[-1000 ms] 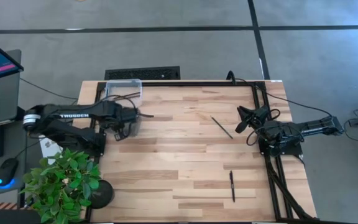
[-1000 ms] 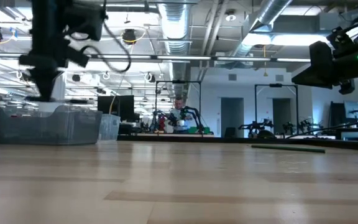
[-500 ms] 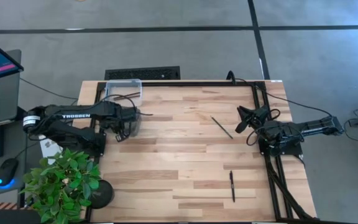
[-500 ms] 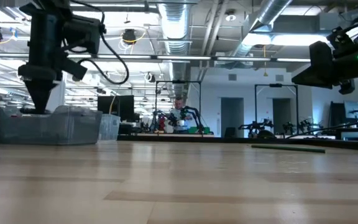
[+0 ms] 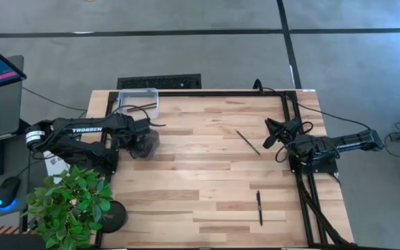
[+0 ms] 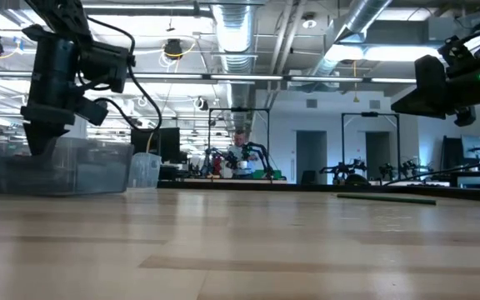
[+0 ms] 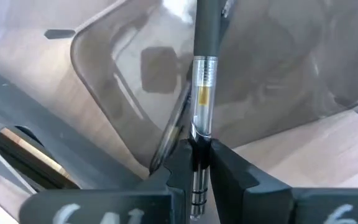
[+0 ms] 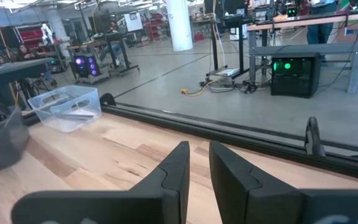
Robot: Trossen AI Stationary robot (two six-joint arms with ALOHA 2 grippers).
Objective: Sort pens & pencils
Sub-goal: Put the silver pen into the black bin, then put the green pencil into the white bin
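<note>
Since 1 second ago, the left arm has lowered its pen over the bins at the worktop's (image 5: 207, 167) far-left corner; nothing else has shifted.

Held pen (image 7: 202, 81): clamped in the left tool (image 7: 196, 163), fingers pressed together on its lower barrel, with a clear section and a yellow band showing just above the grip. It points out over a smoky translucent bin (image 7: 272, 68), evidently lined up so that release drops it inside. In the high view the left tool (image 5: 144, 136) sits over that darker bin (image 5: 146, 144), just in front of a clear bin (image 5: 138, 98) at the worktop's corner.

Judgement: 2 bins suggest 1 per item type; which is meant for pens cannot be confirmed.

Remaining items: 1 pencil (image 5: 247, 142) lies at an angle right of centre, and 1 black pen (image 5: 259, 207) lies near the front edge, well apart from each other. Both await sorting.

Right tool (image 5: 271, 133): parked at the worktop's right edge, near the pencil, fingers close together with a narrow gap and holding nothing, per the right wrist view (image 8: 196, 165).
</note>
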